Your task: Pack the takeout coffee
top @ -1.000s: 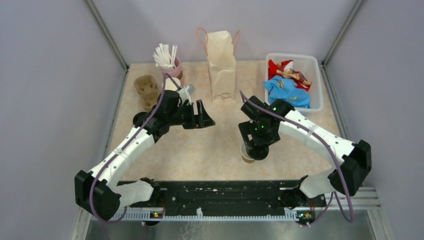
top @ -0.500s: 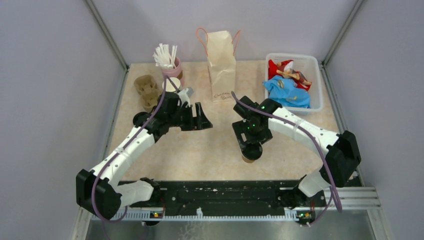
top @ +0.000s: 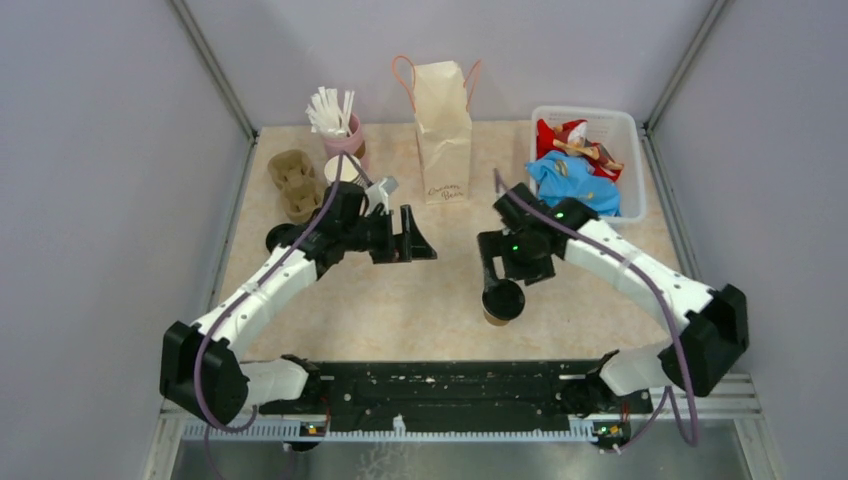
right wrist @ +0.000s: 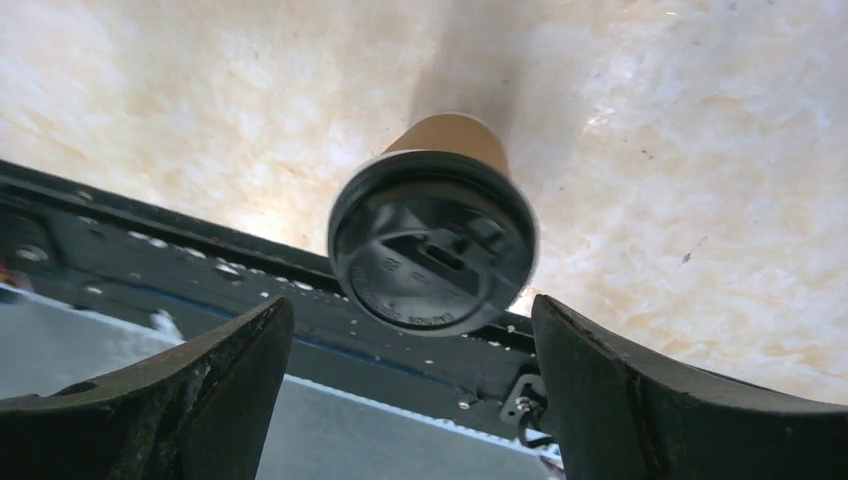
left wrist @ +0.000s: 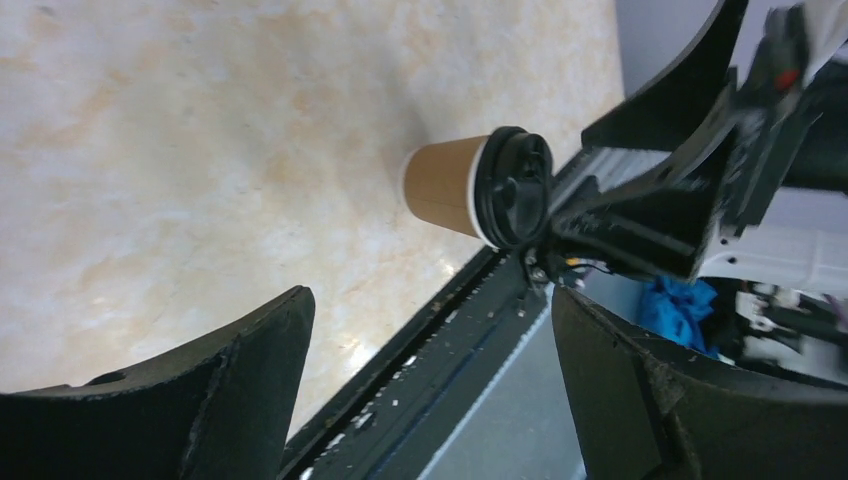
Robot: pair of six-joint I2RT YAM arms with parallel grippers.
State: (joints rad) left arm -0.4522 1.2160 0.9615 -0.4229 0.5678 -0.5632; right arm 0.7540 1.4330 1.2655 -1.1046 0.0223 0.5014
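nearest the arm bases ran the black rail [top: 440, 385] at the table's front edge. just beyond it, on the pale marbled table [top: 400, 300], stood one takeout coffee cup [top: 501, 301], upright, brown paper with its round black lid [right wrist: 432, 250] on. it sat a little right of the middle, close to the rail and well apart from the bag.

the right gripper [right wrist: 412, 305] hung over that cup, pointing down at it. its claw was spread wide and held nothing. in the right wrist view the lid showed in the gap between the two dark fingers [right wrist: 200, 400], and neither finger touched it.

the left gripper [left wrist: 430, 300] hovered above bare table left of the middle, turned sideways toward the right arm. its claw was also wide and empty. its wrist camera looked across at the same cup [left wrist: 448, 185] and at the right gripper beside the lid.

farther back on the left lay a brown cardboard cup carrier [top: 291, 182], and beside it a lidless white-rimmed cup stack [top: 343, 167], partly behind the left arm. behind those stood a pink cup of white straws [top: 336, 122]. the tall paper bag [top: 443, 130] stood upright at the back, near the middle, its handles up. at the back right sat a white bin [top: 632, 165] holding red and blue cloth items.
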